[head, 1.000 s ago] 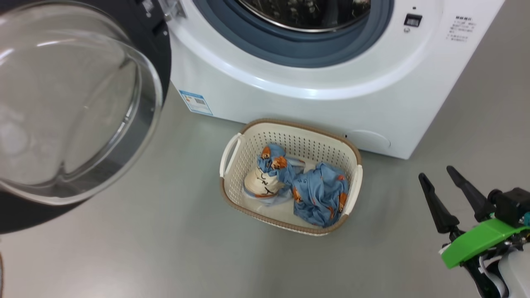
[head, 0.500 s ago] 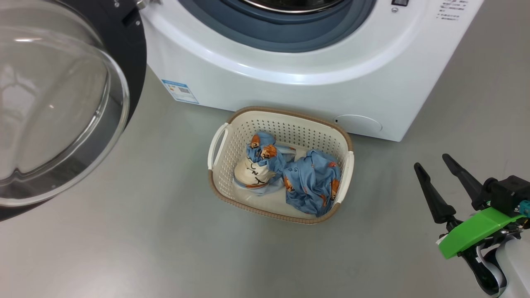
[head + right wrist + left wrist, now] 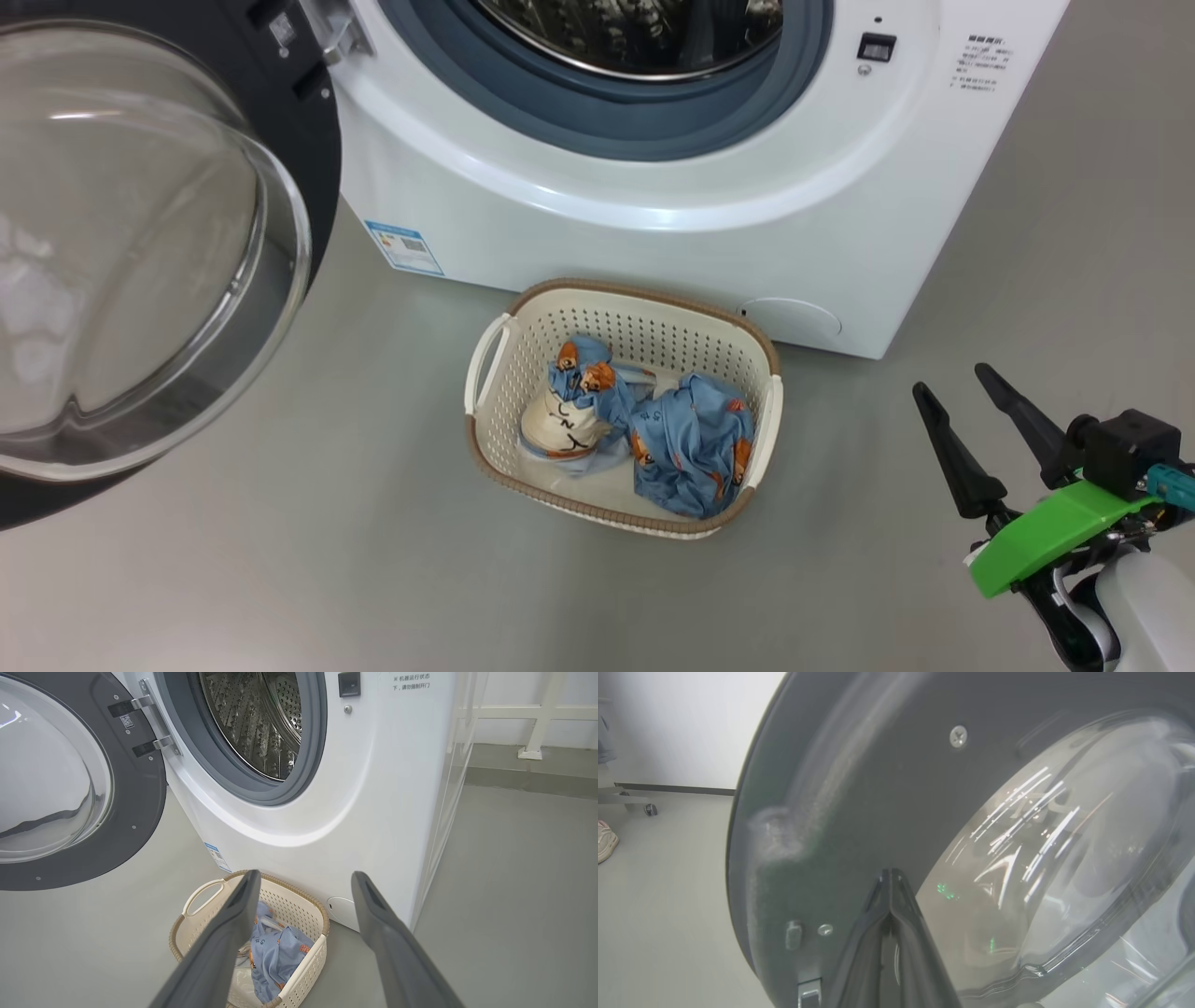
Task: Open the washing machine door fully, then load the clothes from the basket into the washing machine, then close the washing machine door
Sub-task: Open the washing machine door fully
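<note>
The white washing machine [image 3: 653,233] stands with its steel drum [image 3: 635,28] exposed. Its black washing machine door [image 3: 140,252] is swung out to the left, glass bulge facing me. On the floor in front sits the cream basket [image 3: 635,297] holding the blue bear-print clothes [image 3: 691,443], one with a cream lettered panel. My right gripper [image 3: 950,377] hovers open to the right of the basket; in the right wrist view this gripper [image 3: 306,877] frames the basket [image 3: 306,963] and clothes [image 3: 275,952]. My left gripper [image 3: 889,872] is shut, tips against the door's inner face [image 3: 878,788].
A blue label [image 3: 403,247] marks the machine's lower front. Grey floor surrounds the basket. A person's shoe [image 3: 605,840] and a caster wheel [image 3: 650,809] lie far left in the left wrist view. A white rail frame [image 3: 532,714] stands behind the machine's right side.
The head camera has shifted, so the whole picture slid. The basket, clothes and door keep their places relative to the machine. My right gripper stays open at the lower right.
</note>
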Controlling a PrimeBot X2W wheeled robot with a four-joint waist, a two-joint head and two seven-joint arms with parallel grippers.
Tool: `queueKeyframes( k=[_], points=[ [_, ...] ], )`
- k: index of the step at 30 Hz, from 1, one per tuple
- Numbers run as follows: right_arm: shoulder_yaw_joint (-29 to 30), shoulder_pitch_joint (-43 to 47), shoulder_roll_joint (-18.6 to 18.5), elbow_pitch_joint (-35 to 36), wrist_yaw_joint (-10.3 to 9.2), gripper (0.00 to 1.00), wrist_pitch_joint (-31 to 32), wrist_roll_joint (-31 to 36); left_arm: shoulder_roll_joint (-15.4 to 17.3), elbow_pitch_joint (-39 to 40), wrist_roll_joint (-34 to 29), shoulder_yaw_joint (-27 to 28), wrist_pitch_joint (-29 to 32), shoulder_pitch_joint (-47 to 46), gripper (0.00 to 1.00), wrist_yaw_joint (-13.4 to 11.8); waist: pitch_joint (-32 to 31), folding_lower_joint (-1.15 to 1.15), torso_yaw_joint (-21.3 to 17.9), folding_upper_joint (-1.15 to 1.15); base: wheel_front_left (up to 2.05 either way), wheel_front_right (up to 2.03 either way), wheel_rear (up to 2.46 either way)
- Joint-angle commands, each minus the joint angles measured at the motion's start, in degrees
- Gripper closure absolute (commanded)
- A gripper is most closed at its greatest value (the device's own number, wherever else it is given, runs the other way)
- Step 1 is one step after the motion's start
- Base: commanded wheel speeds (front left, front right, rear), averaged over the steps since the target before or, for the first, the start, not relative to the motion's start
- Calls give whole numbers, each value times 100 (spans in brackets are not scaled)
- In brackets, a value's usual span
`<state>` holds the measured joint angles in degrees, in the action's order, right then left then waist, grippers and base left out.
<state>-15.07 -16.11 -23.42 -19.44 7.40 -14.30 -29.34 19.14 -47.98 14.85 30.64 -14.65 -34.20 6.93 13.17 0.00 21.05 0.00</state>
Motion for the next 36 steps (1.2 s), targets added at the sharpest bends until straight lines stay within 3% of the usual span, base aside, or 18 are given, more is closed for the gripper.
queueKeyframes(
  k=[1, 5, 12, 13, 14, 16, 17, 18, 19, 27, 36],
  points=[
    [-86, 151, -33, 102, 9, 0, -70, -34, 266, 214, -53, 101, -35, 189, 100, 25, -135, 0, 30, 0, 0, 0, 0],
    [-109, 211, 9, 104, 9, 0, -70, -53, -20, 603, 11, 116, -35, 528, 100, 49, -269, 0, 56, 0, 0, 0, 0],
    [-140, 363, 124, 41, 9, 0, -70, -104, -535, 1457, 316, -359, -35, 1469, 100, 54, -665, 0, 37, 0, 0, 0, 0],
    [-146, 384, 135, 33, 9, 0, -70, -113, -601, 1566, 328, -375, -35, 1589, 78, 55, -716, 0, 29, 0, 0, 0, 0],
    [-150, 409, 146, 29, 9, 0, -70, -121, -662, 1661, 324, -428, -35, 1711, 65, 55, -765, 0, 17, 0, 0, 0, 0],
    [-145, 462, 158, 27, 9, 0, -70, -134, -769, 1819, 357, -509, -35, 1921, 51, 55, -843, 0, -13, 0, 0, 0, 0],
    [-124, 492, 167, 25, 9, 0, -70, -140, -819, 1890, 362, -542, -35, 2017, 36, 55, -875, 0, -29, 0, 0, 0, 0],
    [-112, 520, 175, 27, 9, 0, -70, -146, -869, 1952, 381, -575, -35, 2103, 10, 55, -904, 0, -50, 0, 0, 0, 0],
    [-93, 546, 183, 30, 9, 0, -70, -148, -900, 2011, 394, -642, -35, 2179, 0, 55, -920, 0, -72, 0, 0, 0, 0],
    [5, 641, 233, 74, 9, 0, -70, -123, -989, 2428, 446, -1153, -35, 2657, 0, 55, -995, 0, -409, 0, 0, 0, 0],
    [169, 689, 276, 147, 9, 0, -70, -81, -875, 2745, 670, -1847, -35, 2866, 0, 56, -941, 0, -985, 0, 0, 0, 0]
  ],
)
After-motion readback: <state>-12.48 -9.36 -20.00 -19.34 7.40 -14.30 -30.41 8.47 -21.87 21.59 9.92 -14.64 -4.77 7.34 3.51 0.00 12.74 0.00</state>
